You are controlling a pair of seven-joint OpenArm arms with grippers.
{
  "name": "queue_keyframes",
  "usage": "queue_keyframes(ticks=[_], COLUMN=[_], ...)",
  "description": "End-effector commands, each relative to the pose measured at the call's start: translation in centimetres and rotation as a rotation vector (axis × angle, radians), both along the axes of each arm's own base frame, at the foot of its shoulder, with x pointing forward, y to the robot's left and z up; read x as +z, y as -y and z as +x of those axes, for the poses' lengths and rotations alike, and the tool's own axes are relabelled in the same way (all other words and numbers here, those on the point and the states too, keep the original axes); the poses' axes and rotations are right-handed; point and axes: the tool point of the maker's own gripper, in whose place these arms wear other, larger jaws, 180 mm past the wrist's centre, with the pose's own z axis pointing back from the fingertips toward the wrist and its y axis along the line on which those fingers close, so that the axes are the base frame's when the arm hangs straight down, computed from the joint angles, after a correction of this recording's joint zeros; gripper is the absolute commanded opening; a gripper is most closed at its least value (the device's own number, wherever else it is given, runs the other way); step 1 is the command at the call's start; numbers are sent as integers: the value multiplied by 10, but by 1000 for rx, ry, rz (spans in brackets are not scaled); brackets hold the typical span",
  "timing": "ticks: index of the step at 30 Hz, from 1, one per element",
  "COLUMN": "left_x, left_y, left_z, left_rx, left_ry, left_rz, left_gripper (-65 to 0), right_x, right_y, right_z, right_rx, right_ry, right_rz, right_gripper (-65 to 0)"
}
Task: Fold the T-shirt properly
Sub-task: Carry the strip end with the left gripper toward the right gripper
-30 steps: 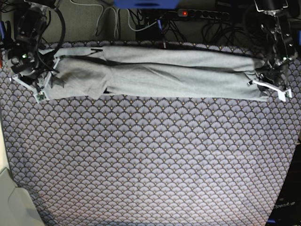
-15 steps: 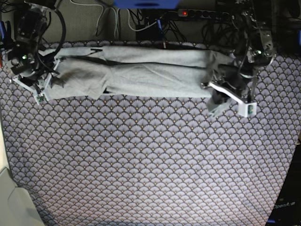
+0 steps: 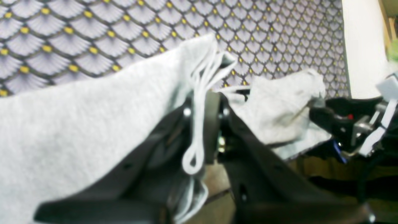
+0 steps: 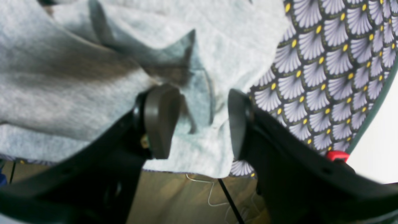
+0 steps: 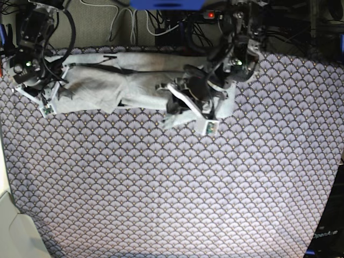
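Observation:
The light grey T-shirt [image 5: 107, 80] lies as a long folded strip along the far edge of the table. My left gripper [image 5: 183, 105] is shut on several layers of the shirt's right end [image 3: 199, 77] and holds it lifted over the middle of the strip, so the cloth doubles back on itself. My right gripper [image 5: 54, 91] is at the shirt's left end. In the right wrist view the right gripper [image 4: 199, 121] is open, one jaw on either side of a crease in the shirt's edge [image 4: 199, 93]. No lettering shows on the shirt.
The scallop-patterned purple-grey cloth [image 5: 172, 188] covers the table. Cables and a power strip [image 5: 215, 15] lie behind the far edge. A pale object [image 5: 11, 226] sits at the front left corner. The table's right edge is dark [image 5: 330, 231].
My left gripper has carried the shirt's right end leftward, from the table's right edge to the middle of the strip. The right arm has stayed in place.

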Motion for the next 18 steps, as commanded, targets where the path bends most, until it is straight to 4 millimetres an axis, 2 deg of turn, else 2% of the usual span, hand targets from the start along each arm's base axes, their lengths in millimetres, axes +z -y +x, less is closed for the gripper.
queue_keyframes(ticks=[1, 7, 12, 15, 18], left_x=[14, 12, 11, 9, 8], left_y=[10, 30, 32, 28, 30], left_z=[9, 7, 4, 2, -2], left_rx=[-3, -54, -72, -78, -109], left_ry=[44, 33, 27, 27, 32], left_rz=[-37, -51, -47, -38, -22], left_gripper=[-649, -649, -641, -565, -449], right_x=[8, 9, 9, 9, 9], right_y=[5, 5, 5, 5, 5], right_z=[6, 7, 7, 7, 7], right_rx=[2, 2, 2, 2, 2], right_ry=[29, 31, 31, 31, 32], right_rz=[-15, -15, -15, -15, -15], right_gripper=[-346, -346, -346, -346, -345])
